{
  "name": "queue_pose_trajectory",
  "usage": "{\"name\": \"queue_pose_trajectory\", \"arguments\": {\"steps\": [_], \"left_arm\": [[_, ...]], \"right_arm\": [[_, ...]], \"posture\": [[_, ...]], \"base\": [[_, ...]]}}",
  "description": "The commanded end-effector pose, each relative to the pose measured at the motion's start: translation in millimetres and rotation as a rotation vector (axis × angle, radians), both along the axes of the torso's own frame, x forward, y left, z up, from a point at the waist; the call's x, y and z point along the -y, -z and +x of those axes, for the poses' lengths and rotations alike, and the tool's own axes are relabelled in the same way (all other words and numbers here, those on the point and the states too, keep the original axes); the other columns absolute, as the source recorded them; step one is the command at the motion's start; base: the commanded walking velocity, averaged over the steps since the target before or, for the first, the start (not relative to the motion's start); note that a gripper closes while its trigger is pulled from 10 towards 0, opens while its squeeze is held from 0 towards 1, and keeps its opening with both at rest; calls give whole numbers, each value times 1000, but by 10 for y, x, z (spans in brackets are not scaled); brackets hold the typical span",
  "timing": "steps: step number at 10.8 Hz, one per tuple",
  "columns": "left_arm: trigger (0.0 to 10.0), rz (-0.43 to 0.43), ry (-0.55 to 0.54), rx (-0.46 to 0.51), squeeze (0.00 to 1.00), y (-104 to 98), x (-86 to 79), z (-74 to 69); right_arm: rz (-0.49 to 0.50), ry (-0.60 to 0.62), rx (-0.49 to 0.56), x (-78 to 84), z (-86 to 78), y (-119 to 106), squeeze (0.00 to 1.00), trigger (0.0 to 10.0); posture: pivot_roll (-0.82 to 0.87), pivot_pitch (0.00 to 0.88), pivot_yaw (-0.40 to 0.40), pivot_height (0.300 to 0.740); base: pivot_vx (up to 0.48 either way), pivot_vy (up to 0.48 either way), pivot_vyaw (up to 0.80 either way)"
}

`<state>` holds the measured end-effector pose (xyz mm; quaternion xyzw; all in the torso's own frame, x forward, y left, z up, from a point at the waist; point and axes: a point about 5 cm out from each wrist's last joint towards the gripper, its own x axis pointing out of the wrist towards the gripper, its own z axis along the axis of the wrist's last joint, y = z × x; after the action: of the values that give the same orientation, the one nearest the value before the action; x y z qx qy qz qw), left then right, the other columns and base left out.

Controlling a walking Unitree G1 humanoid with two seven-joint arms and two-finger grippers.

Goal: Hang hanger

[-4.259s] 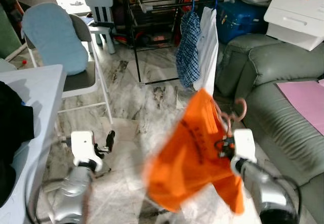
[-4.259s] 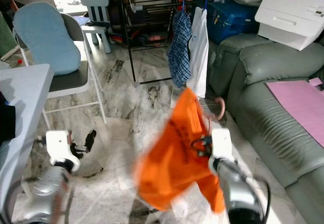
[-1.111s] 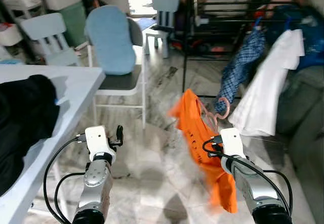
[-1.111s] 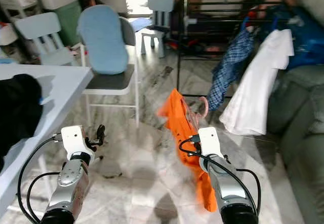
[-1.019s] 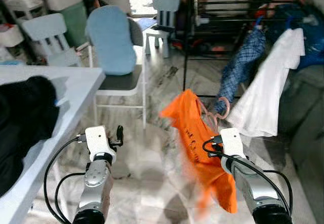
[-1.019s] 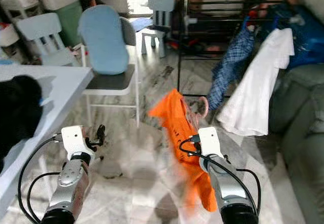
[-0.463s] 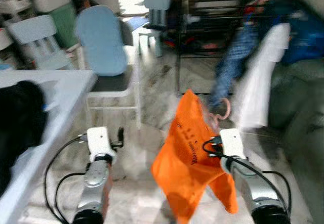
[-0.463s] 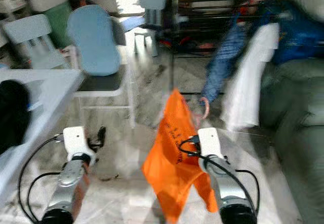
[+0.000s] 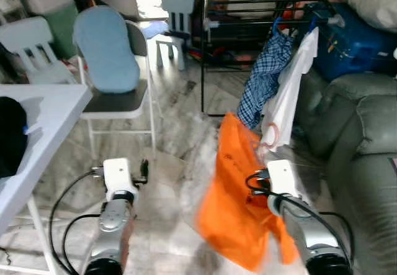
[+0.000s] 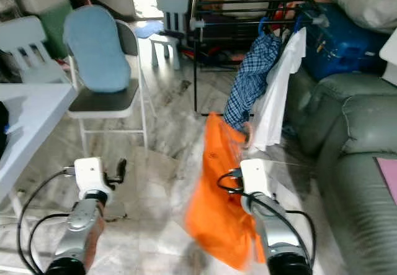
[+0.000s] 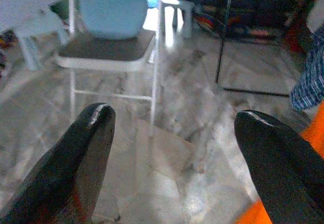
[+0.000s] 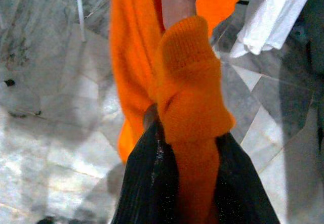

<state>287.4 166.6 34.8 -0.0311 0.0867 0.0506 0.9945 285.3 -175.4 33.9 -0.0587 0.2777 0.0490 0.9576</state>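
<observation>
An orange shirt [image 9: 239, 213] hangs on a pink hanger whose hook [image 9: 271, 135] sticks up above it. My right gripper [image 12: 187, 148] is shut on the hanger's neck through the orange cloth, low in front of me at the right. Ahead stands a black drying rack [image 9: 248, 23], and from its rail hang a blue plaid shirt [image 9: 263, 76] and a white shirt [image 9: 288, 95]. The orange shirt sits below and just in front of those two. My left gripper [image 11: 174, 115] is open and holds nothing, low at the left.
A grey-green sofa [image 9: 360, 138] fills the right side, with a blue case [image 9: 353, 39] behind it. A folding chair with a blue cushion [image 9: 108, 58] and a white table [image 9: 37, 123] stand at the left. A small white chair [image 9: 175, 8] is at the back. Marble floor lies between.
The view has swung to the right, so the rack and hanging shirts now sit nearer the middle and the sofa shows. The orange shirt has swayed; both grippers hold as before.
</observation>
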Motion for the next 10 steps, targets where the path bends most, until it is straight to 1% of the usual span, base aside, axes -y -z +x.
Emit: {"name": "queue_pose_trajectory", "arguments": {"steps": [1,2,3,4,5,6,7,8,9,10], "left_arm": [[10000,20,-14,-34,0,54,-17,-25],[10000,59,-42,-79,0,128,-130,-65],[10000,69,-46,-122,0,199,-214,-105],[10000,80,-63,-228,0,351,-342,-177],[10000,58,-101,-327,0,471,-519,-260],[10000,46,-102,-379,0,530,-622,-309],[10000,37,-84,-440,0,598,-667,-363],[10000,63,-57,-542,0,720,-737,-503],[10000,50,-54,-641,0,850,-784,-682],[10000,31,-54,-667,0,890,-780,-734]], "right_arm": [[-6,12,24,47,28,-38,0,10000],[-12,22,24,92,31,-16,0,10000],[4,43,29,139,43,-3,0,10000],[38,64,16,188,50,53,0,10000],[21,39,19,249,31,134,0,10000],[21,44,12,313,18,201,0,10000],[34,41,2,331,19,242,0,10000],[30,30,-31,348,-1,317,0,10000],[14,35,-91,396,-54,410,0,10000],[22,41,-101,406,-62,428,0,10000]], "posture": [[-174,0,60,740],[-173,0,60,740],[-170,0,59,740],[-165,0,54,740],[-158,0,50,740],[-149,0,47,740],[-142,0,43,740],[-130,0,32,740],[-113,0,18,740],[-112,0,14,740]], "base": [[0,0,0],[0,0,0],[0,0,0],[0,0,0],[0,0,0],[0,0,0],[0,0,0],[0,0,0],[0,0,0],[0,0,0]]}}
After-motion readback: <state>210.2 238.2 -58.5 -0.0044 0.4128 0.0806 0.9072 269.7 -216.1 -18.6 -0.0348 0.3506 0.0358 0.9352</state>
